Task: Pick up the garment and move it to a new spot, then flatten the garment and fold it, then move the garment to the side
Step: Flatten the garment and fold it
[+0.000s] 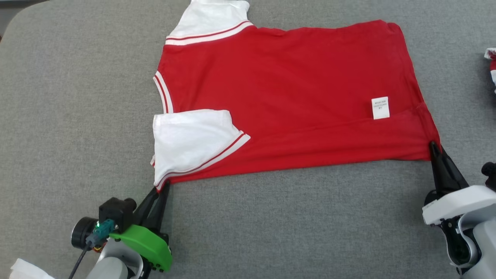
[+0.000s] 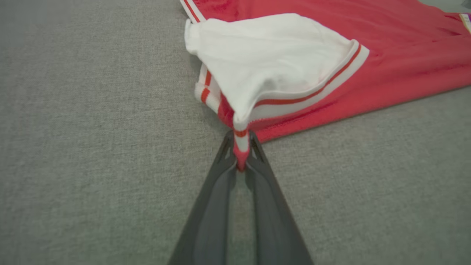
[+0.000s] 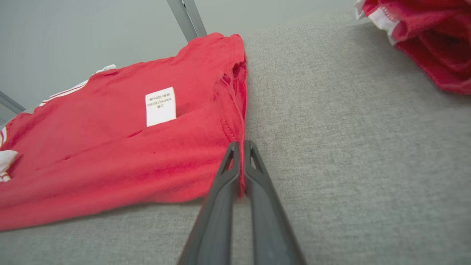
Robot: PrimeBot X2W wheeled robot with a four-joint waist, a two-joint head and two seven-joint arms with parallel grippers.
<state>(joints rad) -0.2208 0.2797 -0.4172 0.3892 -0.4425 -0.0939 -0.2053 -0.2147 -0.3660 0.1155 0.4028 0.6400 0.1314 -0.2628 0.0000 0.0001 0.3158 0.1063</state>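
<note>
The garment [image 1: 286, 97] is a red T-shirt with white sleeves and red-and-white trim, spread flat on the grey surface with a white label [image 1: 380, 107] near its hem. One white sleeve [image 1: 190, 141] lies folded over the red body. My left gripper [image 1: 162, 186] is shut on the near shoulder corner, pinching the striped sleeve trim [image 2: 241, 141] between its dark fingers. My right gripper [image 1: 433, 146] is shut on the near hem corner [image 3: 241, 165], where red cloth sits between the closed fingers. Both gripped corners lie along the garment's near edge.
The grey padded table [image 1: 77, 116] runs wide around the shirt. Another red and white cloth [image 1: 491, 66] lies bunched at the right edge, also seen as the crumpled cloth [image 3: 423, 40] in the right wrist view. A white scrap [image 1: 23, 271] shows at the lower left.
</note>
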